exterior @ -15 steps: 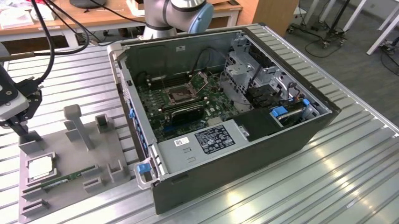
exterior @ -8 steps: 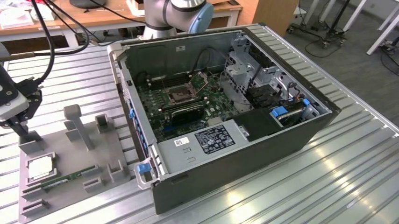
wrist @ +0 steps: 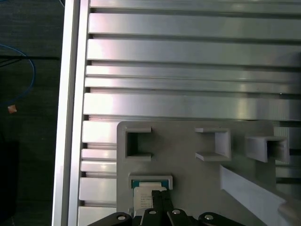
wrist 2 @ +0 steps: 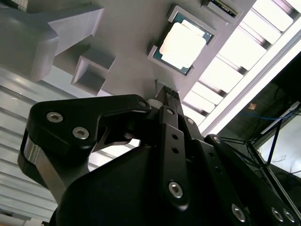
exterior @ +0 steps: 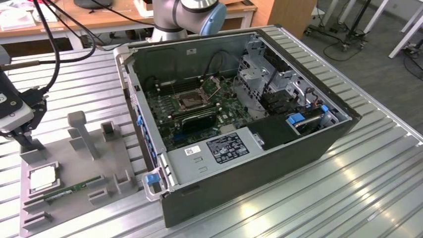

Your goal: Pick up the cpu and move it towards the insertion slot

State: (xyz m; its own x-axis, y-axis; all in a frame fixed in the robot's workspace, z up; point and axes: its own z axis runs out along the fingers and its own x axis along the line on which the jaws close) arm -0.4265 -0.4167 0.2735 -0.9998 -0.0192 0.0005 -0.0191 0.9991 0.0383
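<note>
The cpu (exterior: 41,177), a flat square chip with a silvery-white top, lies in a recess of the grey fixture (exterior: 99,163) at the exterior view's left. It also shows as the cpu (wrist 2: 182,44) in the second wrist view and the cpu (wrist: 142,189) in the first wrist view. My black gripper (exterior: 29,145) hangs above the fixture's far corner, a short way from the chip, its fingers (wrist 2: 168,101) pressed together and holding nothing. The gripper (wrist: 157,197) tips sit right beside the chip in the first wrist view. The insertion slot (exterior: 190,99) lies on the green board inside the open computer case.
A green memory stick (exterior: 69,191) lies on the fixture near the chip. Grey upright posts (exterior: 82,134) rise from the fixture. The open computer case (exterior: 264,163) stands on the slatted metal table (exterior: 370,188). The arm's base (exterior: 178,20) stands behind the case.
</note>
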